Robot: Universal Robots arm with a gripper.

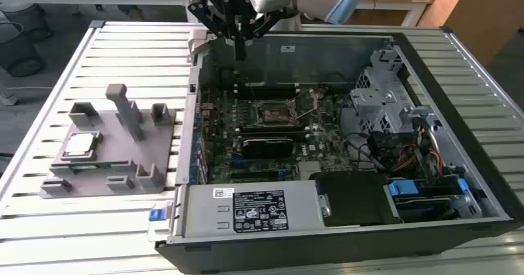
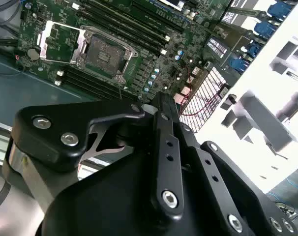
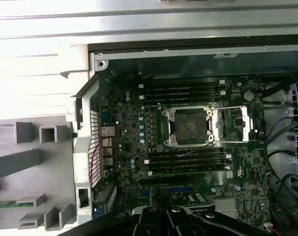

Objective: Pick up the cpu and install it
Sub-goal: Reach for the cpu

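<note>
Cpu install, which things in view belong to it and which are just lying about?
For the job:
- small silvery-grey square cpu, resting on the grey plastic holder
- open silver-framed square socket on the green motherboard
- black gripper

Lying about:
- narrow green memory stick in the holder
- silver power supply box
- grey metal drive cage

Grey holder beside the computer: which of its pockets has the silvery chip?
The square seat at the exterior view's left end of the grey holder, where the cpu lies flat. The narrow slot beside it holds a green memory stick instead.
</note>
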